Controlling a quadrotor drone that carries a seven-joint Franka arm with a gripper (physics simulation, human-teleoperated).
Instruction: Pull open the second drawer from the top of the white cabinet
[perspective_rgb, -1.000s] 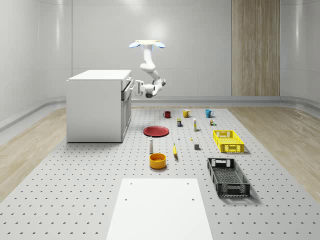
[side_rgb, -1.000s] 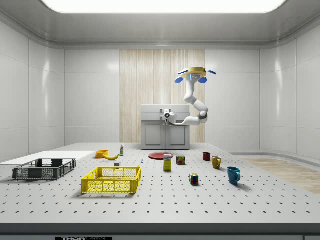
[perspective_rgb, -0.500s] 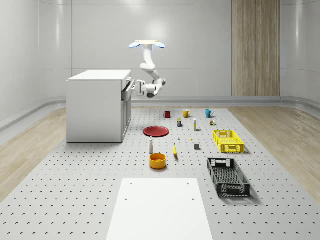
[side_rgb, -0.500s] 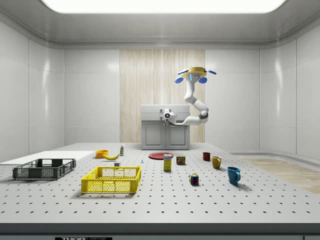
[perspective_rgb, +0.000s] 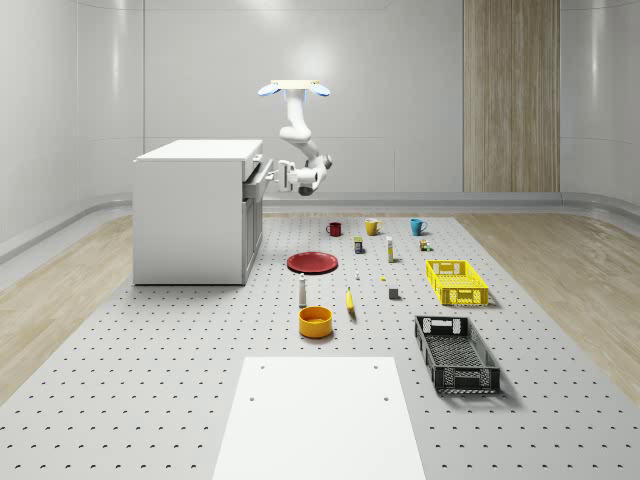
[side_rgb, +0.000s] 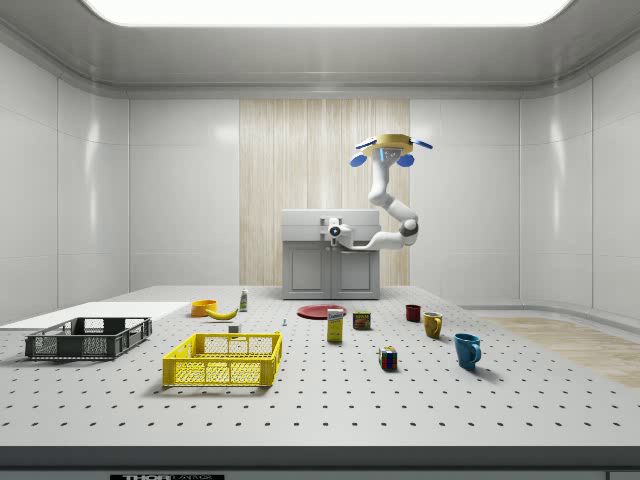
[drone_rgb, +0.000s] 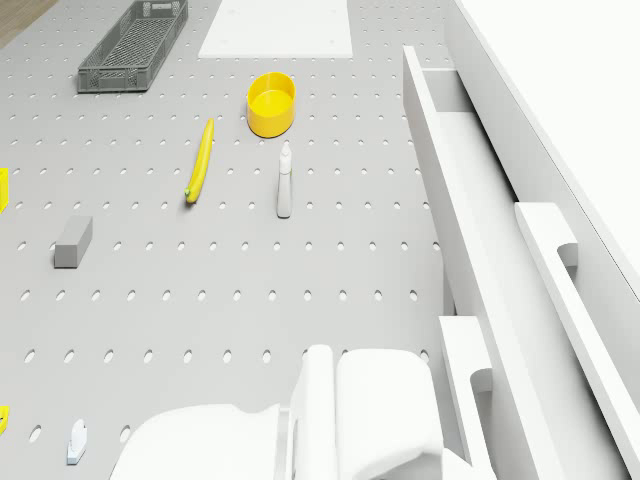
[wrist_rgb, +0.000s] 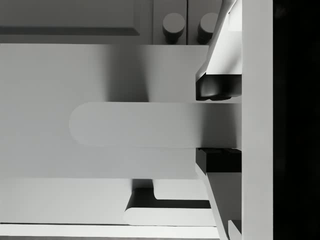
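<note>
The white cabinet (perspective_rgb: 190, 215) stands at the whole-scene view's left. Its second drawer from the top (perspective_rgb: 257, 178) juts partly out of the front, and the drone view shows that drawer (drone_rgb: 470, 190) standing proud of the top drawer's handle (drone_rgb: 552, 250). My gripper (perspective_rgb: 281, 178) is at the drawer's front. In the wrist view the gripper (wrist_rgb: 216, 124) is shut on the drawer's flat handle bar (wrist_rgb: 145, 125), with a dark finger pad (wrist_rgb: 217, 86) on each side. The drone (perspective_rgb: 294, 88) hovers in the air, above and just off the cabinet's front.
On the pegboard floor lie a red plate (perspective_rgb: 312, 262), a small bottle (perspective_rgb: 302, 290), a banana (perspective_rgb: 350, 300) and an orange bowl (perspective_rgb: 315, 321). Three mugs (perspective_rgb: 372, 227), a yellow crate (perspective_rgb: 456, 281) and a black crate (perspective_rgb: 456, 352) sit further right. A white mat (perspective_rgb: 320, 415) lies in front.
The gripper has moved slightly away from the cabinet's front, and the second drawer has come out a little further with it. The drone has hardly moved.
</note>
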